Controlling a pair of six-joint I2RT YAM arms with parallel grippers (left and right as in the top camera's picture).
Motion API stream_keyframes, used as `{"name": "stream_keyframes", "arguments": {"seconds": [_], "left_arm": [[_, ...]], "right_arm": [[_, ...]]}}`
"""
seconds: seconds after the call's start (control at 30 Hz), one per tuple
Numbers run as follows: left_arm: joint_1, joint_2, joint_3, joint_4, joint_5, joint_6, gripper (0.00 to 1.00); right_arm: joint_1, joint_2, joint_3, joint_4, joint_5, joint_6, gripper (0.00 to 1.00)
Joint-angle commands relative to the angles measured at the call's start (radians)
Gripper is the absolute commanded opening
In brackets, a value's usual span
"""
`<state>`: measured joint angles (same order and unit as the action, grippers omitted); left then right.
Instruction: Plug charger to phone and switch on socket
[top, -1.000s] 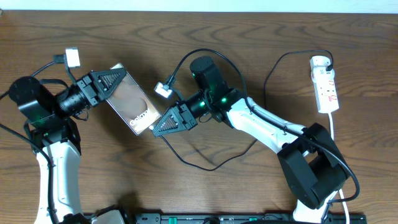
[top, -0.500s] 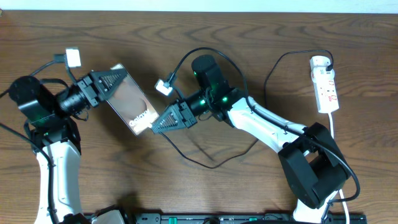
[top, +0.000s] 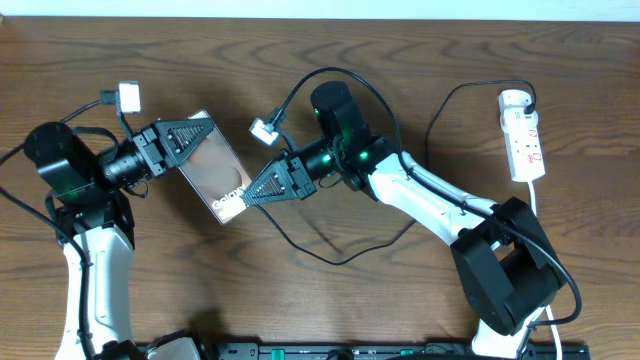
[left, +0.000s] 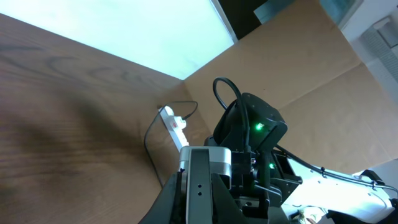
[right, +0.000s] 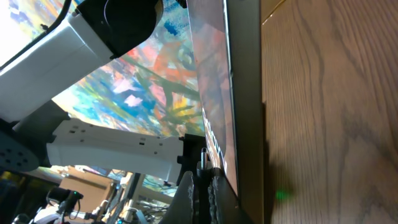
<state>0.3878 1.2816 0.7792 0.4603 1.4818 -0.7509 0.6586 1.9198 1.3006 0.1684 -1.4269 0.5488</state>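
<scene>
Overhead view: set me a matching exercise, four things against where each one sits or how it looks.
1 phone
2 power strip
3 cable
4 right claw

A white, near the right edge of the table
B tip at the phone's free end
C held at one end by the left claw
D black, looping across the table

Pairs: 1-C, 2-A, 3-D, 4-B

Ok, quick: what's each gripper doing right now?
left gripper: shut on the phone, gripping its upper end.
right gripper: shut on the charger at its plug end, right at the phone's lower edge.
</scene>
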Motion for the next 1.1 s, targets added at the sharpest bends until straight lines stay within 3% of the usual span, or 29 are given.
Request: {"name": "stream_keyframes", "arguments": {"seconds": [0.0, 0.53, 0.7, 0.87, 1.07], "left_arm": [[0.025, -0.006, 0.012, 0.006, 0.008, -0.009, 0.07], [0.230, -0.006, 0.012, 0.006, -0.001, -0.010, 0.07], [0.296, -0.006, 0.012, 0.006, -0.001, -0.077, 0.08], [0.318, -0.006, 0.012, 0.013, 0.007, -0.154, 0.08], [0.318, -0.007, 0.012, 0.085, 0.037, -0.233, 0.08]], "right_arm": [[-0.004, -0.011, 0.016, -0.004, 0.020, 0.004, 0.01], [-0.005, -0.011, 0.016, -0.008, 0.006, -0.004, 0.01], [-0.006, -0.011, 0.016, -0.077, 0.052, -0.045, 0.01], [-0.036, -0.011, 0.016, -0.340, 0.315, -0.174, 0.01], [-0.100, -0.011, 0.016, -0.726, 0.897, -0.199, 0.01]]}}
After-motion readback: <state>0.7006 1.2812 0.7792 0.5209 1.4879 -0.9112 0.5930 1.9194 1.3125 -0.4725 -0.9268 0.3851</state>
